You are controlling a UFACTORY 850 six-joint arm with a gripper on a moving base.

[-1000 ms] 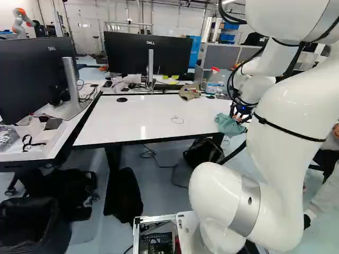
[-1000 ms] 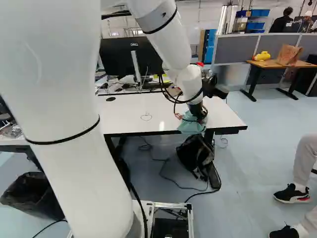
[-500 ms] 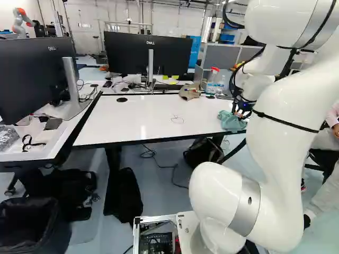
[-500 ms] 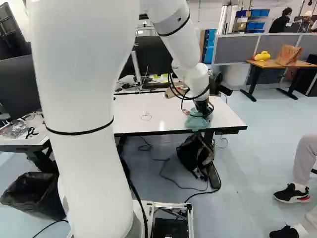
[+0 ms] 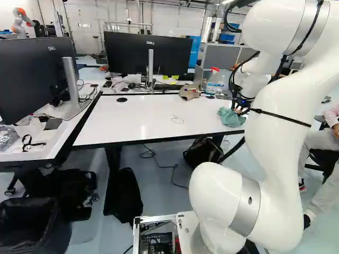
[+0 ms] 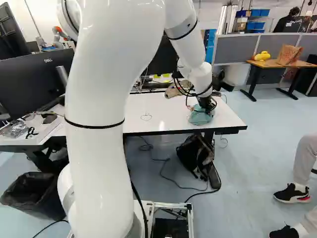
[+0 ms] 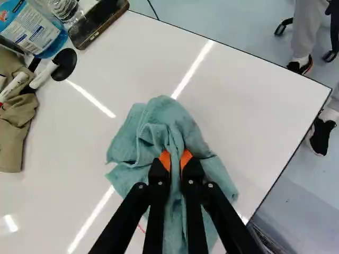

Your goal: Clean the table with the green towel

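Beneath our jaws spreads the white rectangular table with a black edge (image 7: 249, 100), and on it, directly under and around them, lies the crumpled pale green cloth towel (image 7: 159, 124). We judge it light, soft and limp, neither fragile nor slippery; it will drag and fold behind the grip rather than push like a block. Our black two-fingered gripper (image 7: 176, 161) is closed on it – a gathered ridge pinched between the orange pads (image 7: 164, 159). That ridge, near the towel's middle, seems the right hold, since cloth fans out on both sides of the jaws to do the wiping; a corner would leave less spread.

The towel's underside is hidden beneath the jaws, so we cannot tell how flat it sits, nor how deep the pinch goes. Ahead of the jaws and off to one side, a beige fabric bundle (image 7: 18, 127) is cut off, and so is a clear bottle of blue liquid (image 7: 34, 29); near it, a dark flat slab (image 7: 99, 22) may be a phone. Smallest, a thin red line (image 7: 141, 228) beside the jaws slips under the towel – we cannot make out what it is.
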